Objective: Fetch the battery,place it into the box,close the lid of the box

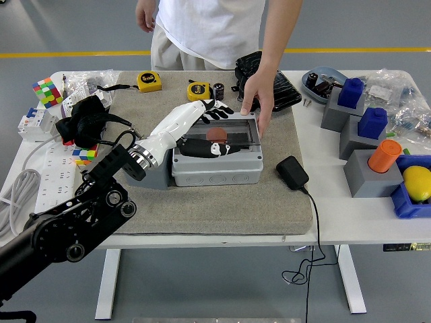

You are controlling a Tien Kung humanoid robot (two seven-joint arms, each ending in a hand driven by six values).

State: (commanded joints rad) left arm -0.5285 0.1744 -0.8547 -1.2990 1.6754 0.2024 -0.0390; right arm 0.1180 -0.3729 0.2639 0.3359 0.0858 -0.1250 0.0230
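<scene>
Grey felt covers the middle of the white desk (350, 222), and on it sits the grey box (217, 168), its front wall facing the near edge; the left arm comes in from the near left, its white forearm slanting up over the box's left side, and the left robot hand (217, 106) lies at the far left corner of the box, dark fingers (225, 110) loosely spread on the edge of the lid (225, 134), gripping nothing that I can make out; the right arm is out of view. The lid, clear and smoky, lies almost flat over the opening; through it shows an orange cylinder (216, 133), which I take to be the battery, already inside toward the far wall, with a dark shape just in front of it that I cannot identify. At the far right corner a person's hand (258, 101) rests on the lid's rim, seemingly steadying it.

The step in hand looks like the last one, seating the lid; to do it well, press straight down with flat fingers near the free edge rather than at the hinge side; keep the push even so the lid does not rock; avoid dragging the box across the felt; watch that fingertips do not slip between lid and rim; beyond, a yellow tape measure (199, 91) sits clear of the work.
</scene>
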